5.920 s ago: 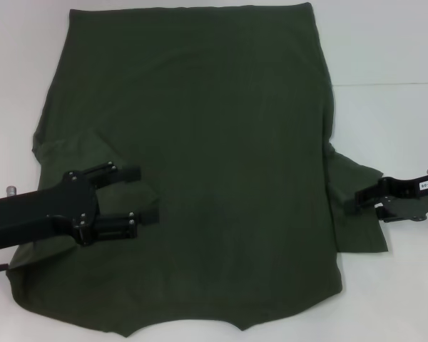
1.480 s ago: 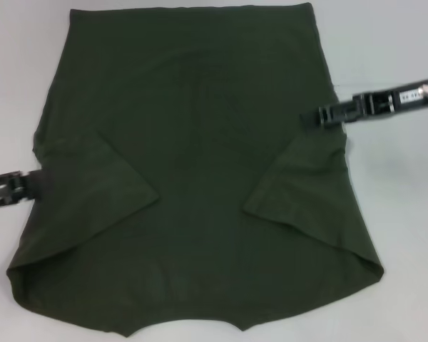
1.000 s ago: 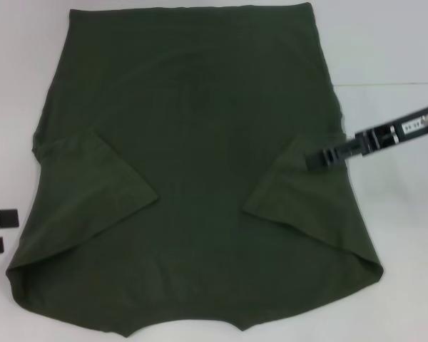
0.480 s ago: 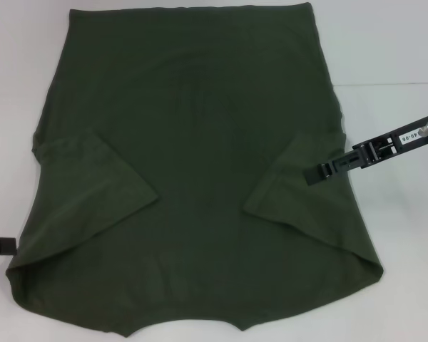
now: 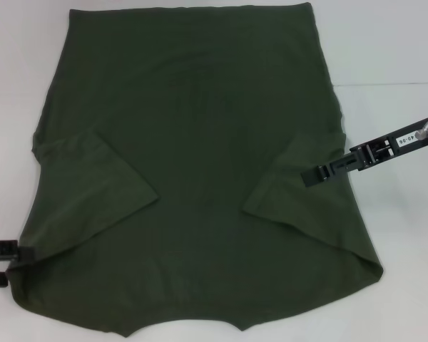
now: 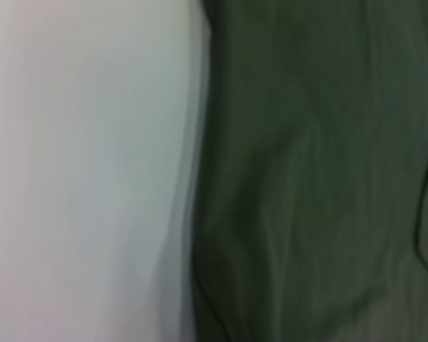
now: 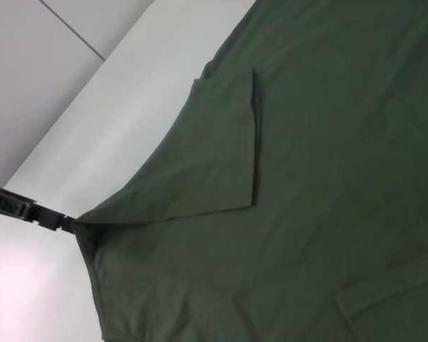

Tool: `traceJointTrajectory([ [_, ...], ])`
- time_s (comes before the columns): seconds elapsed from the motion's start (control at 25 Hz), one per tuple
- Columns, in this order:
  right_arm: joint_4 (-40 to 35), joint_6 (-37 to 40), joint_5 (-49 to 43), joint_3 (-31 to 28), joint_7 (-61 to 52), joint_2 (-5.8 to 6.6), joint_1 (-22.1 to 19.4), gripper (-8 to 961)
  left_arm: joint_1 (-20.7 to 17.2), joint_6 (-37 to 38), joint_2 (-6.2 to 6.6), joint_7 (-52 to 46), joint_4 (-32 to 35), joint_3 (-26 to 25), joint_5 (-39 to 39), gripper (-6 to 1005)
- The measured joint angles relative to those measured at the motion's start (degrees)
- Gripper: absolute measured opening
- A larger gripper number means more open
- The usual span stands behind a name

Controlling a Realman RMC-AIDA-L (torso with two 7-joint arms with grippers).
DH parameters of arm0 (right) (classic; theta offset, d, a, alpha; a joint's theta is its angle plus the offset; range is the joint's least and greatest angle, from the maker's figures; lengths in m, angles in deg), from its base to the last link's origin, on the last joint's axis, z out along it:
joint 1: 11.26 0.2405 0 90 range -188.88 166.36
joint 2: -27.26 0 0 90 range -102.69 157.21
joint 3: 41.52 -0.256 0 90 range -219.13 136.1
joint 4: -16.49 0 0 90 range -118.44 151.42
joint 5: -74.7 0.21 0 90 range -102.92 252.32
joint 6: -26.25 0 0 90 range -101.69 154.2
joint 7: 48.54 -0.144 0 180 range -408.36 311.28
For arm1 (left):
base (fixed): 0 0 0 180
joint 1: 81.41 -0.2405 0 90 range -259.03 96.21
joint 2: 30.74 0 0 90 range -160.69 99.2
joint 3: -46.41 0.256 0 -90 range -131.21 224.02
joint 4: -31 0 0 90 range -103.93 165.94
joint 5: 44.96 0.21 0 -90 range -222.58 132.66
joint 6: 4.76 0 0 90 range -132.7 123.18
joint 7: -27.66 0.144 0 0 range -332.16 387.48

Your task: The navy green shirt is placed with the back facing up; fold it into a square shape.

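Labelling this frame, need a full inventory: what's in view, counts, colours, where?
navy green shirt: 1, dark olive green, spread flat across the table, back up, both sleeves folded in onto the body.
table: 1, white, under the shirt.
left gripper: 1, black, at the shirt's near-left corner by the shoulder edge.
right gripper: 1, black, over the folded right sleeve at the shirt's right edge.

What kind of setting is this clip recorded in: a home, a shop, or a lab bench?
Most likely a lab or test bench: a plain white table holds only the navy green shirt, spread flat, with the left end effector and right end effector at its edges. No household furnishings show.
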Motion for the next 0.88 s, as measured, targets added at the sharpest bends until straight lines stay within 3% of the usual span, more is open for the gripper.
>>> traceJointTrajectory([
  [0.88,0.1,-1.8,0.0,0.0,0.1,-0.77,0.0,899,1.9,-7.0,-1.18,-2.5,-0.3,4.6,0.1,792],
])
